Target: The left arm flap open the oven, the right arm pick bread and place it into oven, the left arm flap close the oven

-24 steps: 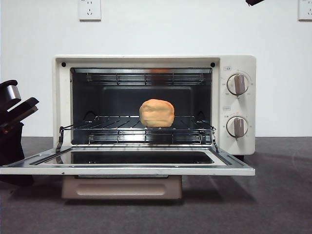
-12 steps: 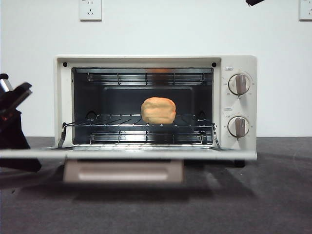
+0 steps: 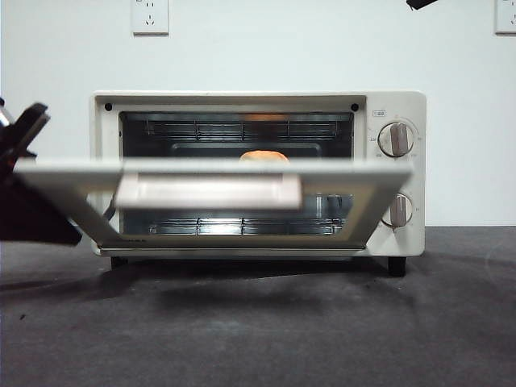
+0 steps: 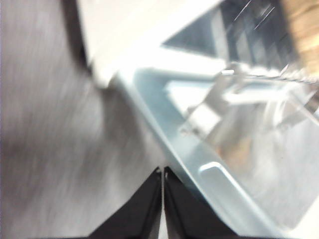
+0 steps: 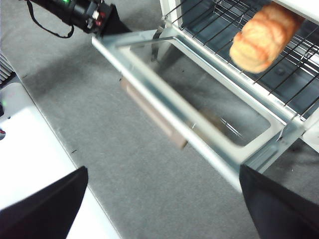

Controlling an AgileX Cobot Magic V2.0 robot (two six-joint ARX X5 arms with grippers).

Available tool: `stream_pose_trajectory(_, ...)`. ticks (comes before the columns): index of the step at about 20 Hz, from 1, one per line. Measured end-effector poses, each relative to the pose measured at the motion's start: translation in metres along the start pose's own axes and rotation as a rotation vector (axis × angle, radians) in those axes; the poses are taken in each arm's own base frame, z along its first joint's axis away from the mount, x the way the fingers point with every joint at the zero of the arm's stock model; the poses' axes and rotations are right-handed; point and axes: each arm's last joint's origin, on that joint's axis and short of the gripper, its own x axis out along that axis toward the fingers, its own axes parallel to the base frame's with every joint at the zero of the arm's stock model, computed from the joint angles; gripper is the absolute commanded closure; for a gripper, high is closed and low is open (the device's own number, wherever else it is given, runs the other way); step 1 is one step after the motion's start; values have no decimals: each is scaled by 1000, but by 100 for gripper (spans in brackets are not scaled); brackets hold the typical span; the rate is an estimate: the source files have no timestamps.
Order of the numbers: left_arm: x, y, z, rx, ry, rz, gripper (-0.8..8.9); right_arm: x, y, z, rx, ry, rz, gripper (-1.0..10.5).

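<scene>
The half-raised, motion-blurred door [image 3: 214,192] hides most of the bread [image 3: 264,156] from the front; the right wrist view shows it whole on the oven [image 3: 395,105] rack. Left gripper [image 4: 162,172], jaws pressed together, touches the door's corner; right gripper [image 5: 159,199] hangs spread wide and empty
</scene>
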Motion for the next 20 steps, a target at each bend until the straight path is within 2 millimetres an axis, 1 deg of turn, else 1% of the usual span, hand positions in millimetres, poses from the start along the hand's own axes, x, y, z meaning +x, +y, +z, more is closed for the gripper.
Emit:
stream_pose_trajectory(6, -10, -10, 15, 58, -122, -76, 798, 0, 0, 0, 4, 0, 0, 464)
stream_pose_trajectory(11, -17, -13, 24, 82, -196, -91, 798, 0, 0, 0, 5, 0, 0, 464)
stream_pose_trajectory(14, -19, -16, 27, 95, -224, -103, 798, 0, 0, 0, 6, 0, 0, 464)
stream_pose_trajectory(20, -23, -20, 26, 91, -227, -105, 797, 0, 0, 0, 7, 0, -1, 464)
